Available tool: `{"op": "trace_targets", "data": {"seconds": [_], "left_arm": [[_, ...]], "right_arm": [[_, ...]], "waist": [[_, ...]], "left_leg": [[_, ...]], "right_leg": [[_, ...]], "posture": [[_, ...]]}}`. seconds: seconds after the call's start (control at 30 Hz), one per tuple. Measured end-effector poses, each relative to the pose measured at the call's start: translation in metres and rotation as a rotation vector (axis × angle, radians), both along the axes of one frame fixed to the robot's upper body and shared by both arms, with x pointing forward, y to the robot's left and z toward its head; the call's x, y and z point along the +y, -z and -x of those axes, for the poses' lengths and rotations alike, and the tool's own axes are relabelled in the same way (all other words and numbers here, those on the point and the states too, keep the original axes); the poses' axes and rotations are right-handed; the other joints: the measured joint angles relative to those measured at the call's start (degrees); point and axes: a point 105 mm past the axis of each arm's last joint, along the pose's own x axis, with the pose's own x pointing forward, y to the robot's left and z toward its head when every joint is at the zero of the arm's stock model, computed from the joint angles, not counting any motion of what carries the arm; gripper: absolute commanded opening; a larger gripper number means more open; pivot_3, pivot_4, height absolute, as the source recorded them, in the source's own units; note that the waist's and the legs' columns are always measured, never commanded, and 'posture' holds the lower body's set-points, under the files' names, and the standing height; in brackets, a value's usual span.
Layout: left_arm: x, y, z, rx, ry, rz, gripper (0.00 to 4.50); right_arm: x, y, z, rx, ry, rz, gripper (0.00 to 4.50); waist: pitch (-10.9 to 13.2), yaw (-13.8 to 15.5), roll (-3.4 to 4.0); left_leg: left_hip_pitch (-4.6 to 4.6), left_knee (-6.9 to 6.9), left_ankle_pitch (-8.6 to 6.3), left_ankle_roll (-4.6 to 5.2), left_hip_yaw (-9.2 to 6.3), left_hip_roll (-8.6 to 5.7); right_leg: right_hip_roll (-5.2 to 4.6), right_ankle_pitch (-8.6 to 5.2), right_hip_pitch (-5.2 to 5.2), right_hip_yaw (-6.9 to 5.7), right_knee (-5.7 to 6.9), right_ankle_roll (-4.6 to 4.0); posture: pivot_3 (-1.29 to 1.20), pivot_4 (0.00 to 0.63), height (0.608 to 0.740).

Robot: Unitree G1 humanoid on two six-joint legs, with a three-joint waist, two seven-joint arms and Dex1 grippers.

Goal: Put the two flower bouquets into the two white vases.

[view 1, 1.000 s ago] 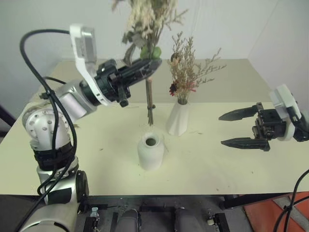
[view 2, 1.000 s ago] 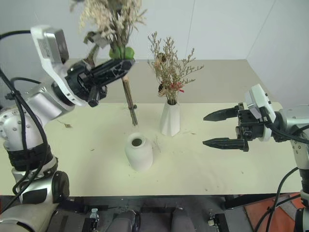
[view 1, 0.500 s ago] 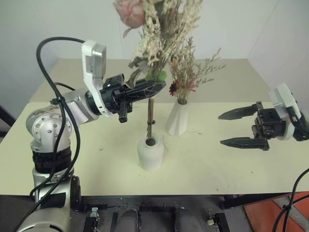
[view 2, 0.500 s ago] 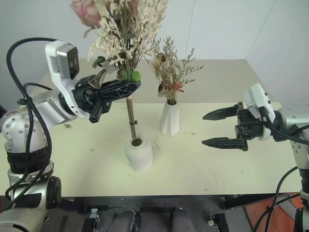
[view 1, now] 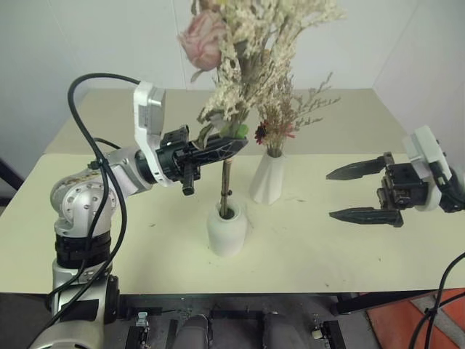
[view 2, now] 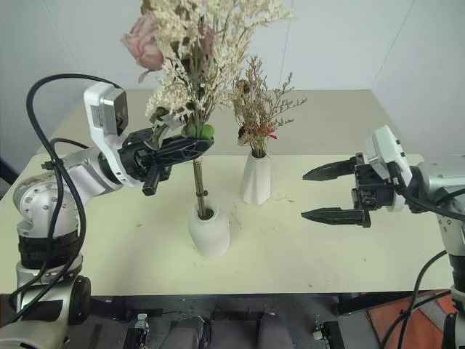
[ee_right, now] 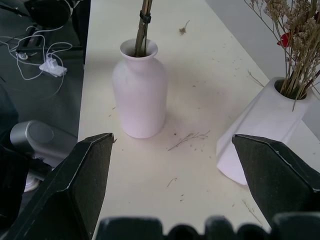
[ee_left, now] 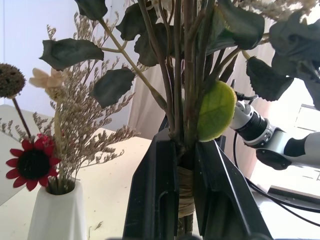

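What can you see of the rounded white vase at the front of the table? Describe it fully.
The rounded white vase is matte, squat and bottle-shaped with a short neck and small round mouth. It stands upright on the cream table, apart from the taller vase. The rose bouquet's stems enter its mouth, held by the left gripper.

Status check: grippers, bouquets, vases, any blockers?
Left gripper shut on rose bouquet, stems inside the round vase. Right gripper open, holding nothing. Twig bouquet seated in the cone vase. Nothing in the way.
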Motion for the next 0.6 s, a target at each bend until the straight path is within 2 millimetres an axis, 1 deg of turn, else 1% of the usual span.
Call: {"op": "trace_targets", "data": {"seconds": [0.1,0.33,0.5,0.6], "left_arm": [[-0.002,0.006,-0.001,0.011,-0.001,-0.01,0.13],[-0.005,0.01,0.0,0.009,0.0,-0.025,0.13],[-0.006,0.022,0.0,0.022,0.004,-0.042,0.13],[-0.006,0.025,-0.001,0.015,0.0,-0.053,0.13]], "right_arm": [[0.0,0.0,0.0,-0.001,0.001,-0.001,4.48],[0.001,0.002,0.0,0.002,-0.001,-0.006,4.48],[0.002,0.004,0.0,0.007,0.003,-0.016,4.48],[0.002,0.004,-0.001,0.005,0.007,-0.018,4.48]], "waist": [[0.0,0.01,0.0],[0.0,-0.01,0.0],[0.0,0.02,0.0],[0.0,0.01,0.0]], "left_leg": [[-0.01,0.0,0.0,0.0,0.0,0.0],[0.0,0.0,0.0,0.0,0.0,0.01],[0.0,0.0,0.0,0.0,0.0,0.0],[0.0,0.0,0.0,0.0,0.01,0.0]], "right_leg": [[0.0,0.0,-0.01,0.0,0.01,0.0],[0.01,0.0,0.0,0.0,0.0,0.0],[0.0,0.0,0.0,0.01,0.0,0.0],[0.01,0.0,0.0,0.01,0.0,0.0]], "posture": [[0.0,0.15,0.74],[0.0,0.15,0.74],[0.0,0.15,0.74],[0.0,0.15,0.74]]}}
